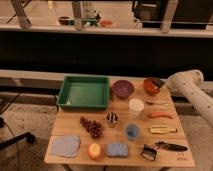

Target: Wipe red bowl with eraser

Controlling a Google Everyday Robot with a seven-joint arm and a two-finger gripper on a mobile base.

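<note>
The red bowl (150, 88) lies right at my jaws; the eraser (158, 82) at their tip, on its rim. My jaws are clenched.

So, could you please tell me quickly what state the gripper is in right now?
Gripper: by the right rim of the red bowl; it is closed; whether it is holding something cannot be told.

wooden table (67, 124) with green tray (84, 94), red bowl (149, 86), tool (164, 85) beside it
</note>
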